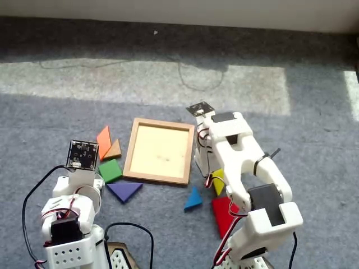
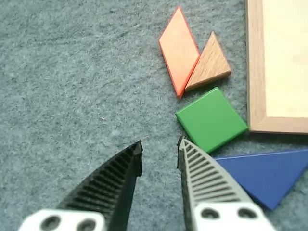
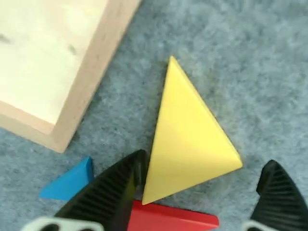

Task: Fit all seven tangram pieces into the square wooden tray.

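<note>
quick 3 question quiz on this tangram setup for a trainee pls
1. True or false: the wooden tray already holds a piece.
2. Which colour is the triangle showing between the open fingers of the right end effector? A blue, B yellow, C orange
3. Fill in: the left end effector hangs open, nearest the ___ square.

Key: 1 false; 2 B; 3 green

Left gripper (image 2: 160,147) points down, fingers narrowly parted — right gripper (image 3: 206,161) spreads its fingers wide, arm stretched forward.
</note>
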Tool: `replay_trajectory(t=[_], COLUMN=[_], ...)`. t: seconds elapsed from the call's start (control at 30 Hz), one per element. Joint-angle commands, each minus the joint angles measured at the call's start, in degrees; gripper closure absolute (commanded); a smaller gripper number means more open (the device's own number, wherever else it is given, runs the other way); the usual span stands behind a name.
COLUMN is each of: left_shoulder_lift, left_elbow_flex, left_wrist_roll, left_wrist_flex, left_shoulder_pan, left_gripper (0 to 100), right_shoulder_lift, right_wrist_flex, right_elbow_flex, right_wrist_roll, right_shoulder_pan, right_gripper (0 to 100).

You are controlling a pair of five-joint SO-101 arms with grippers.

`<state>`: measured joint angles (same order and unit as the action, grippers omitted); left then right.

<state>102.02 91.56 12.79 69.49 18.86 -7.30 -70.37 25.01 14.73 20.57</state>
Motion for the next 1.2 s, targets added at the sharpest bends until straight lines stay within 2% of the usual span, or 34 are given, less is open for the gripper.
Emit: replay_trajectory(t=[0.0, 0.57, 0.8, 0.93, 1.17], left_shoulder_lift=[2.07, 2.07, 2.07, 2.07, 2.07], left_elbow_flex=[-0.13, 0.31, 0.31, 0.31, 0.31], left_wrist_roll=[0.70, 0.70, 0.70, 0.70, 0.70], left_wrist_flex=[-0.09, -0.09, -0.09, -0.09, -0.09], left_shoulder_pan=[0.57, 0.48, 0.48, 0.48, 0.48], left_gripper=[85, 85, 85, 85, 85], right_shoulder_lift=[0.40, -5.23, -5.14, -5.14, -2.33], right_wrist_flex=[1.27, 0.84, 0.84, 0.66, -11.56], right_elbow_flex=[-1.01, -1.10, -2.42, -4.62, -12.79], right_wrist_roll=[0.62, 0.26, 0.44, 0.62, 0.62], right_shoulder_pan=[0.31, 1.27, 1.27, 0.57, -0.04], right_gripper=[64.2, 64.9, 78.3, 81.7, 81.8])
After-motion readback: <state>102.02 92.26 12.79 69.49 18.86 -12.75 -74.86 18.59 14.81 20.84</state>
